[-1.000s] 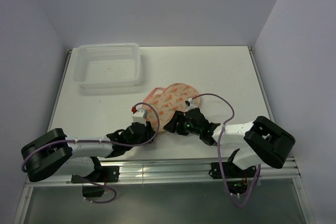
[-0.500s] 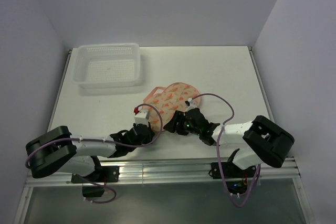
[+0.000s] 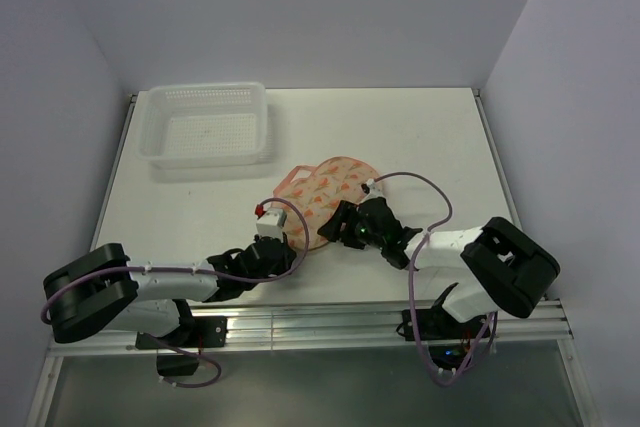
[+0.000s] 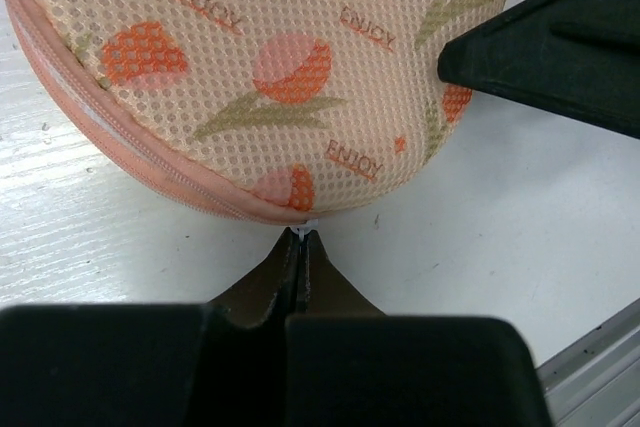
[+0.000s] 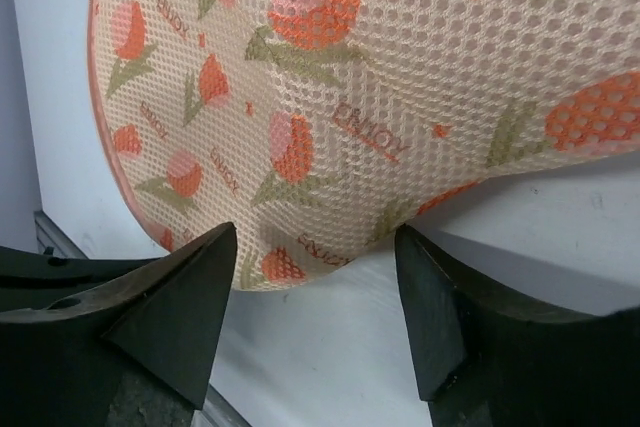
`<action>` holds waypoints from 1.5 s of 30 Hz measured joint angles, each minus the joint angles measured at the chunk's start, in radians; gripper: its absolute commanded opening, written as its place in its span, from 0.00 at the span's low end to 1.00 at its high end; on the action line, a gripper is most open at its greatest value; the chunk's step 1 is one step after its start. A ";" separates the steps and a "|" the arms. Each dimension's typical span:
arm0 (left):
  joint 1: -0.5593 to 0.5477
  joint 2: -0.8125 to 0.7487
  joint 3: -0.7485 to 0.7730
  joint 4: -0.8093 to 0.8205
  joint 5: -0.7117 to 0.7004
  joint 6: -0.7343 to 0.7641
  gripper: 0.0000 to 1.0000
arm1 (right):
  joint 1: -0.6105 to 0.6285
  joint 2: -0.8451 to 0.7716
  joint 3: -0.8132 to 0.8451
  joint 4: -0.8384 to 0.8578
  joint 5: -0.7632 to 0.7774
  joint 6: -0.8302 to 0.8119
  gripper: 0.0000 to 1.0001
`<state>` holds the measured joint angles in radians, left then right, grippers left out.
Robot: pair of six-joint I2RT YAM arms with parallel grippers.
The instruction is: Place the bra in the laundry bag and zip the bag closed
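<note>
The laundry bag lies shut near the table's middle, peach mesh with red-orange flower print and a pink zipper rim. It fills the top of the left wrist view and of the right wrist view. My left gripper is at the bag's near edge, shut on the small white zipper pull. My right gripper is open at the bag's near right edge, its fingertips just off the fabric. The bra is not in view.
A white plastic lattice basket stands at the back left. The table's metal front rail runs just behind the arms. Grey walls close in the left, right and back.
My left gripper has shut at the bag's near edge, on the zipper pull. My right gripper has shifted slightly toward the table's back against the bag.
</note>
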<state>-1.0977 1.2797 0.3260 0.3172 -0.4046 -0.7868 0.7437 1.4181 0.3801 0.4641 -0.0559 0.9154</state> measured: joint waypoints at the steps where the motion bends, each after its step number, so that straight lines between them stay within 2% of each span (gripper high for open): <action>1: 0.000 -0.001 0.000 0.000 0.001 0.000 0.00 | -0.003 0.000 0.000 0.000 -0.001 -0.001 0.64; 3: -0.001 -0.002 0.000 0.001 0.006 0.000 0.00 | -0.003 0.001 0.000 -0.001 -0.008 -0.004 0.55; 4: -0.002 -0.002 0.000 0.002 0.008 0.000 0.00 | -0.006 0.003 0.000 0.000 -0.011 -0.005 0.40; 7: -0.002 -0.002 0.000 0.005 0.010 -0.001 0.00 | -0.022 0.011 0.000 -0.002 -0.024 -0.008 0.15; 10: -0.003 -0.012 0.000 0.011 0.014 -0.003 0.00 | -0.061 0.009 0.001 -0.003 -0.056 -0.020 0.05; 17: -0.003 -0.053 -0.014 0.017 0.013 -0.016 0.00 | -0.189 0.000 0.115 -0.167 -0.169 -0.169 0.01; 20: -0.003 -0.064 -0.013 0.027 0.010 -0.019 0.00 | -0.217 0.000 0.187 -0.259 -0.214 -0.257 0.07; 21: -0.003 -0.065 -0.013 0.029 0.008 -0.019 0.00 | -0.220 -0.001 0.203 -0.285 -0.221 -0.282 0.28; 22: -0.003 -0.065 -0.013 0.032 0.006 -0.021 0.00 | -0.223 -0.003 0.212 -0.307 -0.223 -0.293 0.42; 25: -0.003 -0.053 -0.011 0.031 0.017 -0.029 0.00 | -0.238 -0.034 0.206 -0.344 -0.204 -0.319 0.76; 27: -0.004 -0.016 0.002 0.037 0.041 -0.047 0.00 | -0.235 -0.083 0.166 -0.321 -0.196 -0.299 0.82; 32: -0.007 0.111 0.103 0.077 0.097 -0.074 0.00 | -0.098 -0.270 -0.076 -0.175 -0.158 -0.112 0.85; 35: -0.010 0.142 0.141 0.119 0.122 -0.076 0.00 | -0.050 -0.322 -0.182 -0.115 -0.127 -0.004 0.85; 41: -0.028 0.175 0.145 0.153 0.147 -0.083 0.00 | -0.039 -0.317 -0.210 0.048 -0.063 0.144 0.79; 45: -0.039 0.192 0.145 0.152 0.153 -0.089 0.00 | -0.039 -0.276 -0.209 0.134 -0.040 0.181 0.70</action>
<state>-1.1370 1.4712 0.4709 0.4694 -0.2516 -0.8761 0.7048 1.1419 0.1715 0.5980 -0.0956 1.0966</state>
